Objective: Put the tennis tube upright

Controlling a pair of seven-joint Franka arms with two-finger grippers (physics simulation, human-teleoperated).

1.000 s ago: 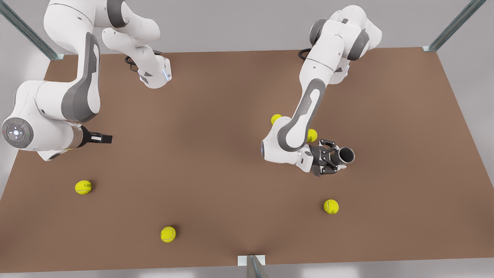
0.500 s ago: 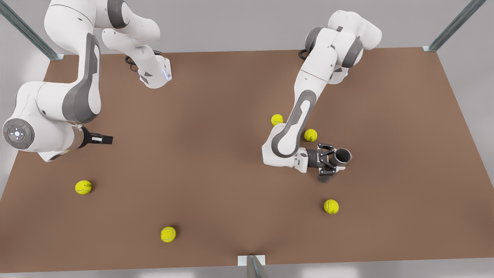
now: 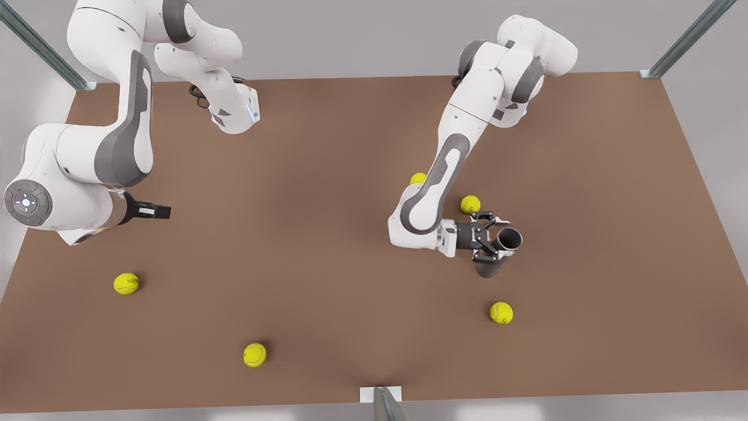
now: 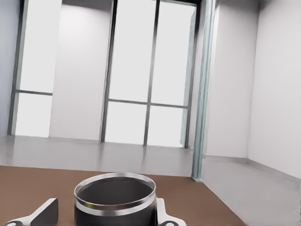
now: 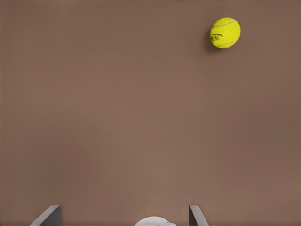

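Note:
The tennis tube (image 3: 494, 266) stands close to upright on the brown table (image 3: 327, 175) at the front view's right, silvery rim and dark hollow on top. My left gripper (image 3: 498, 238) reaches in level from the side, open around the tube just below the rim. The left wrist view has the tube (image 4: 115, 207) between the left gripper's (image 4: 104, 215) fingers, one finger (image 4: 162, 214) against its wall. At the front view's left my right gripper (image 3: 158, 209) waits above the table. Its fingers stand open in the right wrist view (image 5: 124, 217).
Several yellow tennis balls lie about: two (image 3: 470, 204) (image 3: 417, 178) just behind the left arm's wrist, one (image 3: 501, 313) in front of the tube, two (image 3: 126, 283) (image 3: 254, 355) at the front left. One ball (image 5: 225, 33) lies below the right gripper.
The left arm has swung the tube from a lean towards upright and drawn it slightly to the front view's left. The right arm has stayed put.

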